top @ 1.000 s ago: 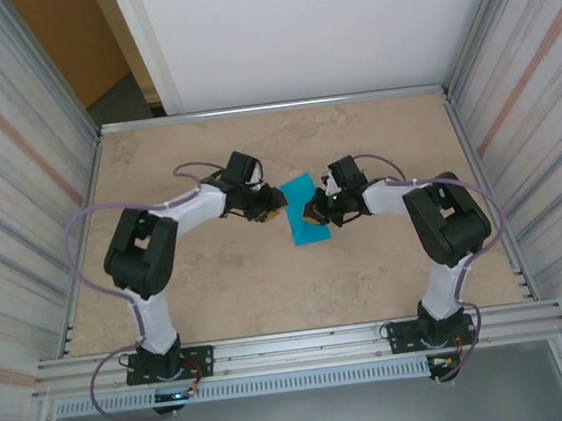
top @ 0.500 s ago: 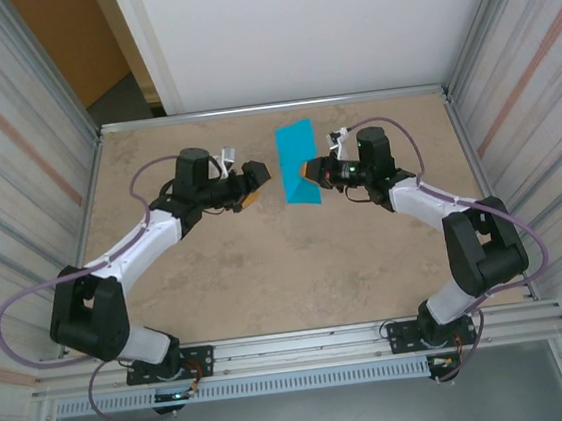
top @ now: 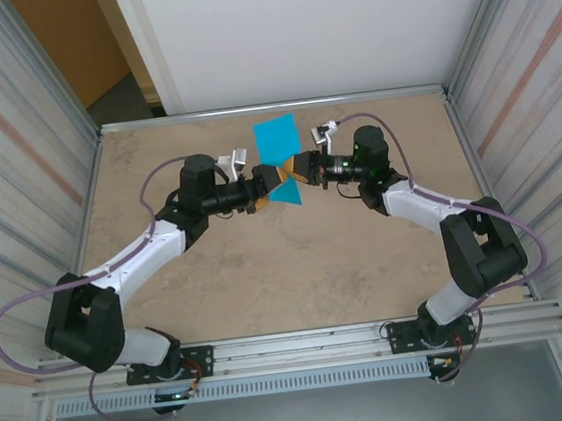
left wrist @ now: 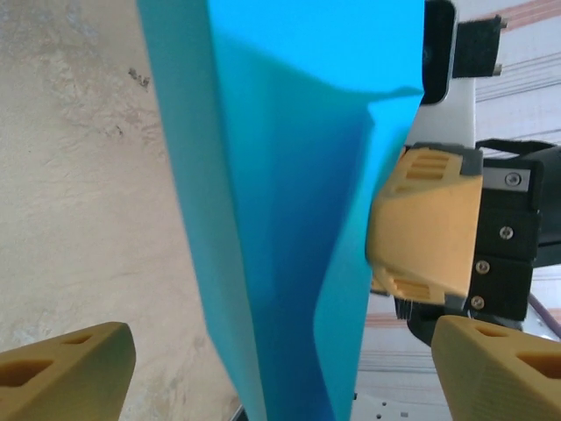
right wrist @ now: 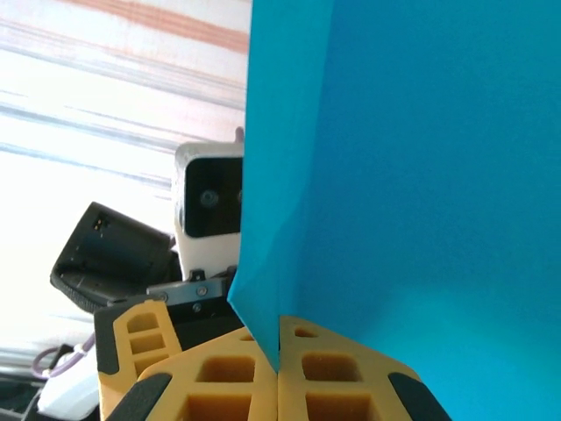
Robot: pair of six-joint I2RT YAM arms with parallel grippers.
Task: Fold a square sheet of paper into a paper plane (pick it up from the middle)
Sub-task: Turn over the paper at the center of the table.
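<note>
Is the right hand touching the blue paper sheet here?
Touching. The right wrist view shows the right hand shut, both fingers pinching the lower edge of the teal paper sheet.

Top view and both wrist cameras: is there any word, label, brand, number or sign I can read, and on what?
None can be read.
The blue paper is plain on the faces that show.
The right gripper and the left gripper bear no marks on their yellow fingers.
The table bears no label.
</note>
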